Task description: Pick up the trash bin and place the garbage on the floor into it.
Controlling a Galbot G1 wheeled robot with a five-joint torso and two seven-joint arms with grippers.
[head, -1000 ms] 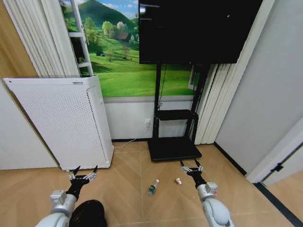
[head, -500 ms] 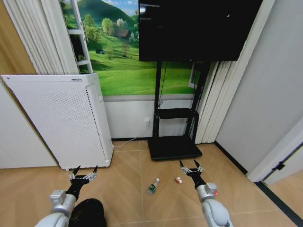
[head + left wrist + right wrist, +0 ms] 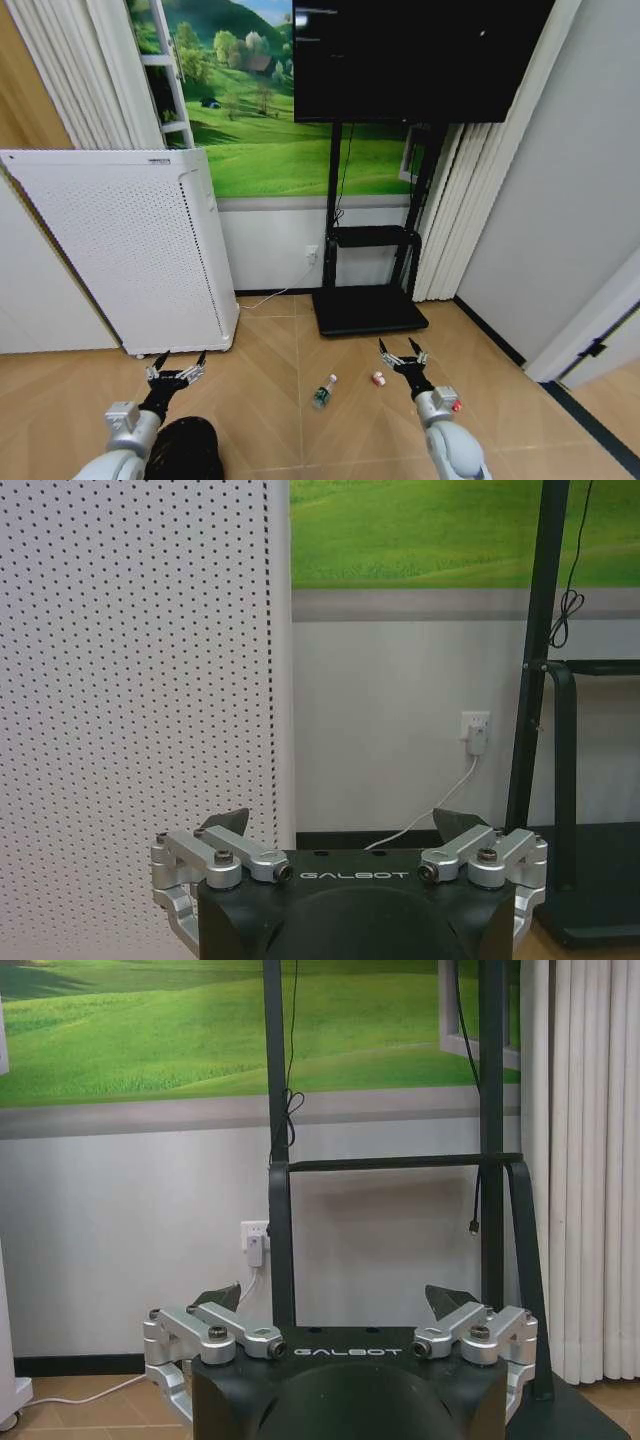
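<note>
Trash bin (image 3: 185, 450), black and round, stands on the parquet floor (image 3: 270, 400) just under the left gripper (image 3: 176, 364), whose fingers are spread wide and empty. Right gripper (image 3: 402, 350) hovers wide open too, close beside a small red-and-white item (image 3: 378, 379); the clear bottle (image 3: 323, 392) lies between the arms.

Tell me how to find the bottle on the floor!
Look at the big black TV stand against the wall. On the wooden floor just in front of it lies a clear plastic bottle. It has a green label and white cap, unlike the tiny red-and-white item beside it.
</note>
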